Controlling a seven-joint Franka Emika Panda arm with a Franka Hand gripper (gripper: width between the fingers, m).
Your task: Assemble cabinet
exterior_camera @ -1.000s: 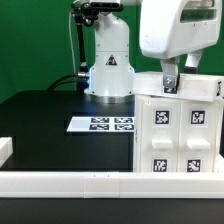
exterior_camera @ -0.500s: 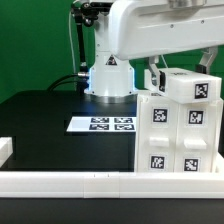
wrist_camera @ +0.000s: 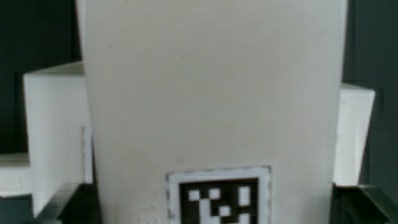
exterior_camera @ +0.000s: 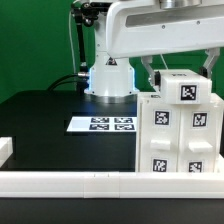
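Note:
The cabinet [exterior_camera: 178, 142], a big white box with four square tags on its face, stands at the exterior view's right. Just over its top hangs a white tagged piece [exterior_camera: 186, 90], and my gripper [exterior_camera: 181, 72] is shut on it, one dark finger on each side. In the wrist view the same piece [wrist_camera: 214, 90] fills the middle as a tall white slab with a tag near its end. My fingers [wrist_camera: 64, 203] press its two flanks, and the cabinet [wrist_camera: 48, 115] shows pale behind it. Whether the piece touches the cabinet is hidden.
The marker board [exterior_camera: 103, 124] lies flat on the black table [exterior_camera: 50, 125], left of the cabinet. The arm's white base [exterior_camera: 108, 72] stands behind it. A low white rail [exterior_camera: 70, 183] runs along the front, with a small white block [exterior_camera: 5, 148] at the far left.
The wrist has swung round with the white piece in its grip. The piece was lengthwise across the cabinet's top; now it sits end-on over the top, tag facing the camera.

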